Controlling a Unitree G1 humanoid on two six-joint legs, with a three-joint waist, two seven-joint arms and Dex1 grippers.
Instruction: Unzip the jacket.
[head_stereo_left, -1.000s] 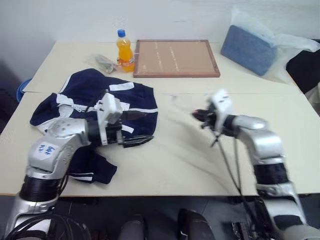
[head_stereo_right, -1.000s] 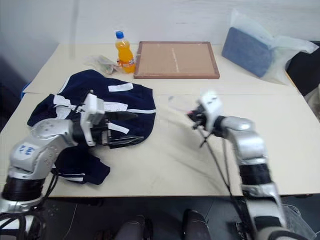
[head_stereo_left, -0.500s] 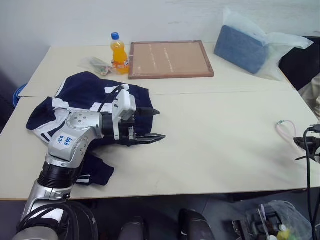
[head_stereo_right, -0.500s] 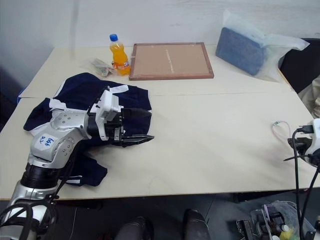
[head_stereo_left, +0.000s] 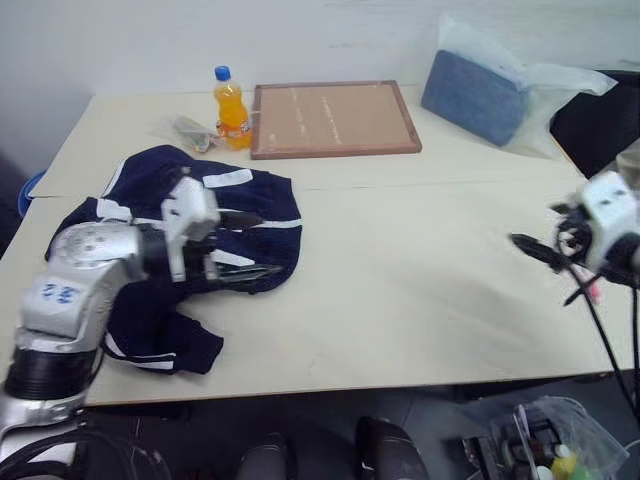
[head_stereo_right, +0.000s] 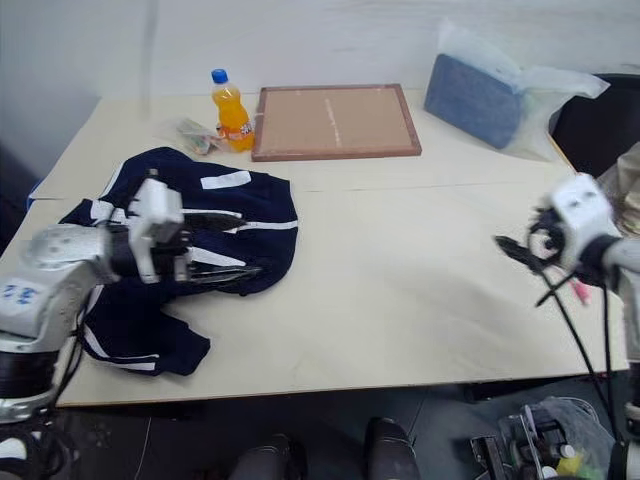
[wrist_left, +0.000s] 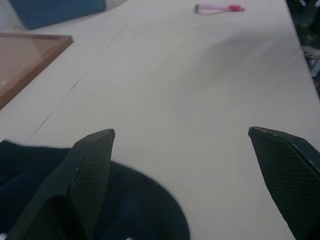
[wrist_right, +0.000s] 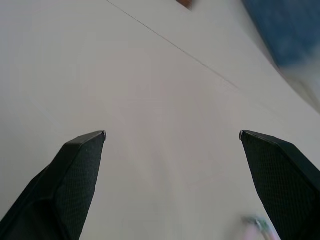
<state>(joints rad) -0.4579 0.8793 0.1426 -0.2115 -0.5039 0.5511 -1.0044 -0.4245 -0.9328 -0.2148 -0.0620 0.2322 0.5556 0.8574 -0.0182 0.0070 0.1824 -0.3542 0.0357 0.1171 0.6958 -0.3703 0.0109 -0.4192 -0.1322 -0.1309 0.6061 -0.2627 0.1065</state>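
Note:
The navy jacket (head_stereo_left: 258, 203) with white stripes and patches lies crumpled on the left half of the table (head_stereo_left: 400, 280). My left gripper (head_stereo_left: 262, 243) hovers open over the jacket's right edge, pointing toward the table's middle. In the left wrist view its fingers (wrist_left: 92, 165) stand wide apart, with dark jacket cloth (wrist_left: 140, 210) under them and nothing between them. My right gripper (head_stereo_right: 520, 270) is open above bare table near the right edge, far from the jacket. The right wrist view shows its fingers (wrist_right: 80, 165) spread over the plain tabletop. I cannot make out the zipper.
At the back stand an orange drink bottle (head_stereo_left: 230, 105), a small wrapper (head_stereo_left: 190, 128), a wood-framed board (head_stereo_left: 333, 118) and a light blue cloth in a clear bag (head_stereo_left: 480, 92). A pink cord (wrist_left: 217, 8) lies near the table's right edge.
My right gripper swung from the table's middle out to the right edge and opened. My left gripper, still open, stayed nearly in place over the jacket. The head camera shifted.

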